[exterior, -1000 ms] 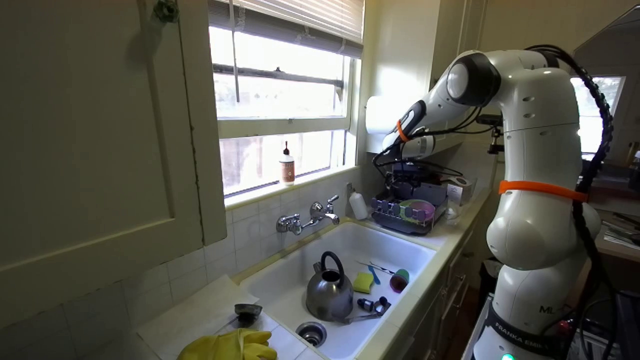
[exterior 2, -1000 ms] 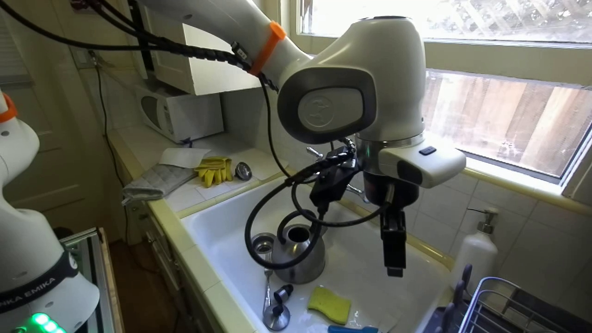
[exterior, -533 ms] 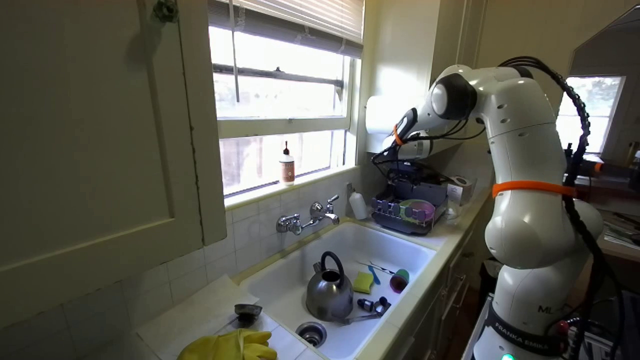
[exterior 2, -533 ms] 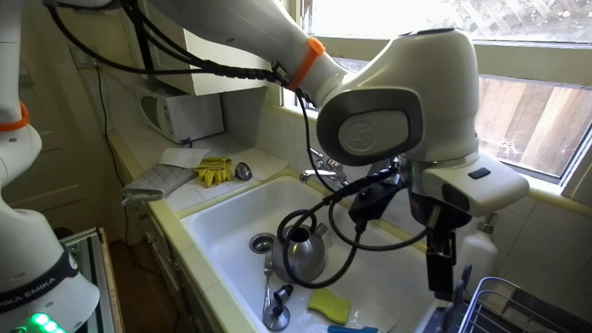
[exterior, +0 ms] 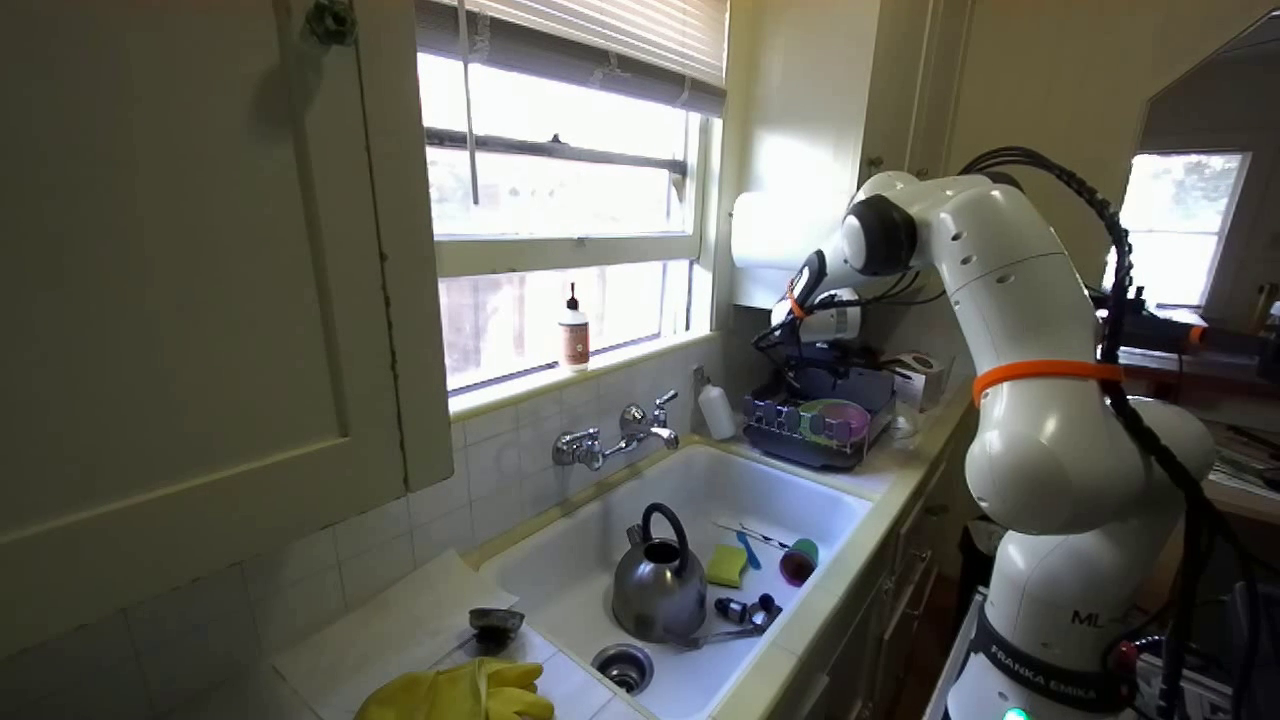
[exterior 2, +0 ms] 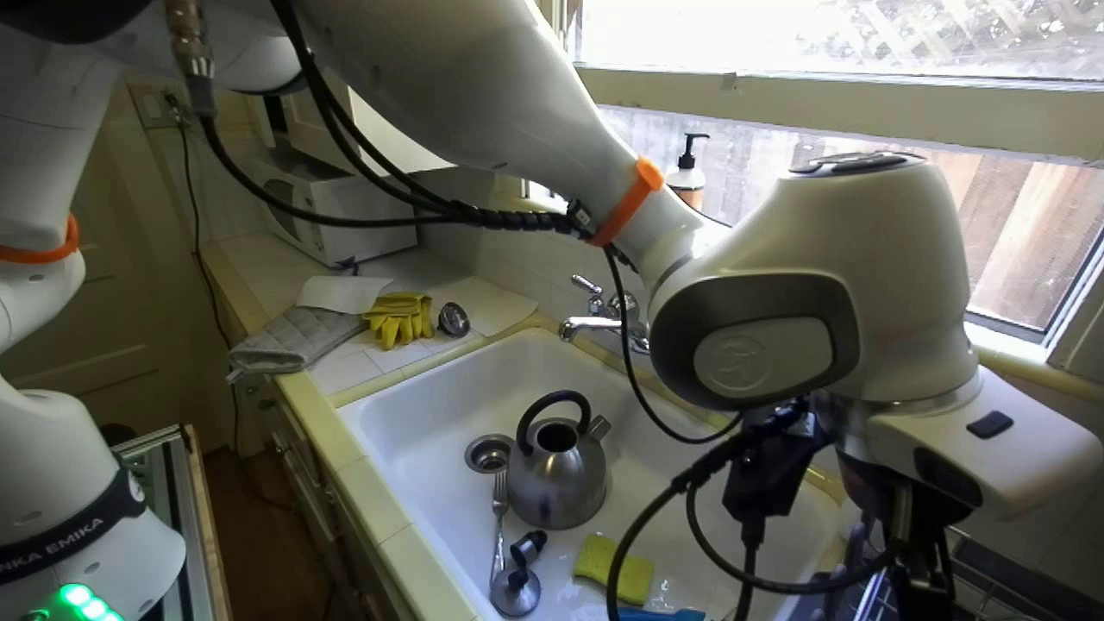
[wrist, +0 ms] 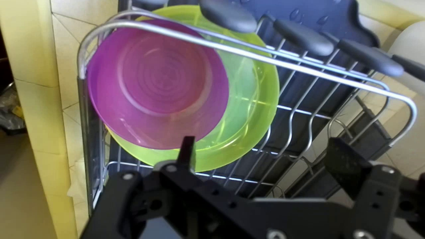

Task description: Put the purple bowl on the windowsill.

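Note:
The purple bowl (wrist: 159, 83) sits open side up inside a yellow-green bowl (wrist: 265, 116) in the dish rack (wrist: 318, 79). The purple bowl also shows in an exterior view (exterior: 850, 420). My gripper (wrist: 262, 141) is open and empty, above the rack. In the wrist view one finger overlaps the purple bowl's near rim and the other is over the rack's side; contact cannot be told. In an exterior view the gripper (exterior 2: 923, 561) is low at the right, fingertips cut off. The white windowsill (exterior: 645, 350) runs under the window and shows in part in an exterior view (exterior 2: 1009, 347).
A pump bottle (exterior: 574, 340) stands on the windowsill. A white soap bottle (exterior: 716, 410) stands beside the rack. The sink (exterior: 540, 590) holds a steel kettle (exterior: 660, 590), a sponge (exterior: 726, 565), utensils and a cup (exterior: 798, 562). Grey knobs (wrist: 303, 36) line the rack's edge.
The arm has reached out and come down, carrying my gripper across, still above the dish rack. The purple bowl has not moved.

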`<state>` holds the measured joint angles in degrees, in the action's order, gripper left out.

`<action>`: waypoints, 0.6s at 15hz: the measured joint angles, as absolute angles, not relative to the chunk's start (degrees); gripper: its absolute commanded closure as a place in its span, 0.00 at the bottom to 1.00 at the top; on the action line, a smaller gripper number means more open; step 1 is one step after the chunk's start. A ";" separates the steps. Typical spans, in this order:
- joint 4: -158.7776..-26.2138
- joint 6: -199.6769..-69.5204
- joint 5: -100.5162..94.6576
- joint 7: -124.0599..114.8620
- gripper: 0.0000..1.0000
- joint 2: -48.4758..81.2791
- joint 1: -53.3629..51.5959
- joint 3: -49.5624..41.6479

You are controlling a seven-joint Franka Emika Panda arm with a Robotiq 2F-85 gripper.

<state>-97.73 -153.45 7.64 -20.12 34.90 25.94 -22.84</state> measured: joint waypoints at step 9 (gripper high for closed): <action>-92.51 -154.59 7.10 -17.40 0.00 42.21 26.30 -23.88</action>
<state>-92.51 -154.59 7.10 -17.40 42.21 26.30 -23.88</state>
